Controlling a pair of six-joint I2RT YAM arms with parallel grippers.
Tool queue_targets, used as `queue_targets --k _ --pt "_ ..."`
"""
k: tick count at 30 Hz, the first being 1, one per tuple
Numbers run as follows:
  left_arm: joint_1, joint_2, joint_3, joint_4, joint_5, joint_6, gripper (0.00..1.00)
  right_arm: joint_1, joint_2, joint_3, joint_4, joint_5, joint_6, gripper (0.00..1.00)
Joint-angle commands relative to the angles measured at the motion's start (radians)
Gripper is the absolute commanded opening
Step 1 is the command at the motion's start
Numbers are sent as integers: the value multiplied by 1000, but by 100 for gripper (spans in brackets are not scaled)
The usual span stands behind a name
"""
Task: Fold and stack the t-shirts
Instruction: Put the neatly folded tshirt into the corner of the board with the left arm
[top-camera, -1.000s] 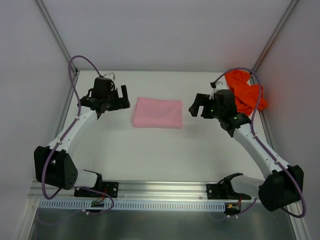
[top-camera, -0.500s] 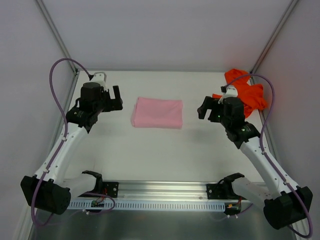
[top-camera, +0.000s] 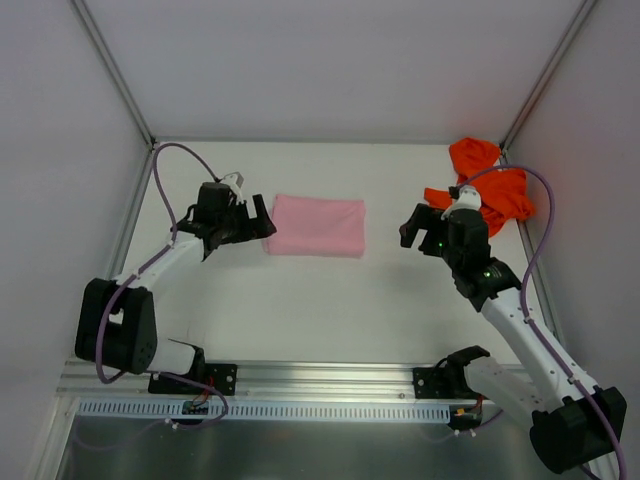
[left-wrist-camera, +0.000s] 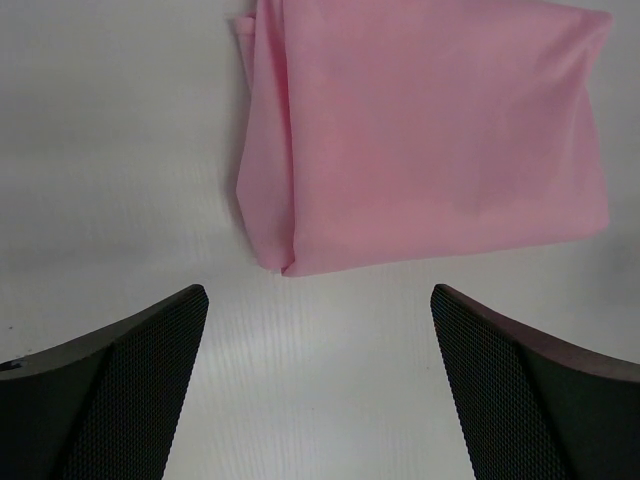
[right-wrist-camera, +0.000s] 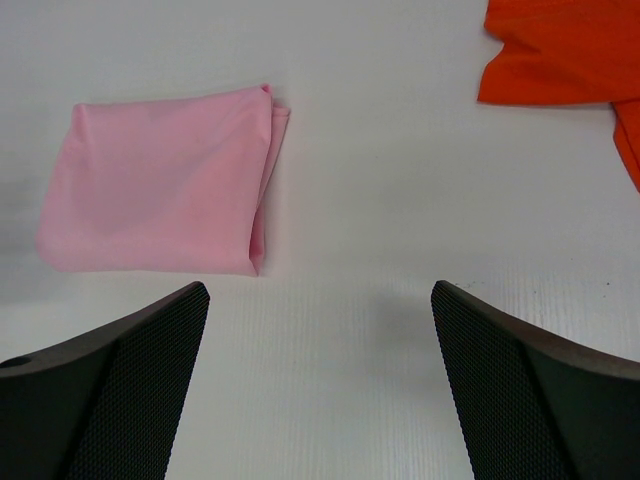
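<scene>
The light pink t-shirt (top-camera: 314, 225) lies folded into a flat rectangle in the middle of the white table. It also shows in the left wrist view (left-wrist-camera: 430, 130) and the right wrist view (right-wrist-camera: 160, 180). The orange t-shirt (top-camera: 487, 182) sits crumpled at the back right, and a corner of it (right-wrist-camera: 560, 50) shows in the right wrist view. My left gripper (top-camera: 257, 218) (left-wrist-camera: 318, 310) is open just off the pink t-shirt's left edge, holding nothing. My right gripper (top-camera: 412, 226) (right-wrist-camera: 318, 310) is open over bare table, between the two t-shirts.
Grey walls and metal frame posts (top-camera: 113, 70) close in the table on three sides. An aluminium rail (top-camera: 320, 385) with the arm bases runs along the near edge. A purple cable (top-camera: 540, 215) loops over the orange t-shirt.
My left gripper has come down and edged closer to the pink t-shirt's left edge. The right arm drew slightly back to the right. Both t-shirts lie as before.
</scene>
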Motion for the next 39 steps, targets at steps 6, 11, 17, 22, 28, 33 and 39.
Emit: queue_targets --k 6,11,17,22,28,33,39 --pt "-1 253 171 130 54 -31 92 -1 -4 22 38 44 7 96" --pt "-4 387 217 153 80 -41 86 -1 -21 34 31 65 -8 96" --pt "-22 488 284 136 51 -35 71 -1 -35 60 0 90 -22 96" --pt "-29 533 303 124 8 -31 58 1 -59 69 -20 114 -16 96" --pt "-29 579 327 116 -6 -18 17 -1 -85 79 -49 121 -19 96" --pt "-29 585 385 43 -70 46 0 -1 -101 100 -74 148 -27 96" --pt "14 602 554 -89 -130 170 0 1 -55 167 -121 157 -39 96"
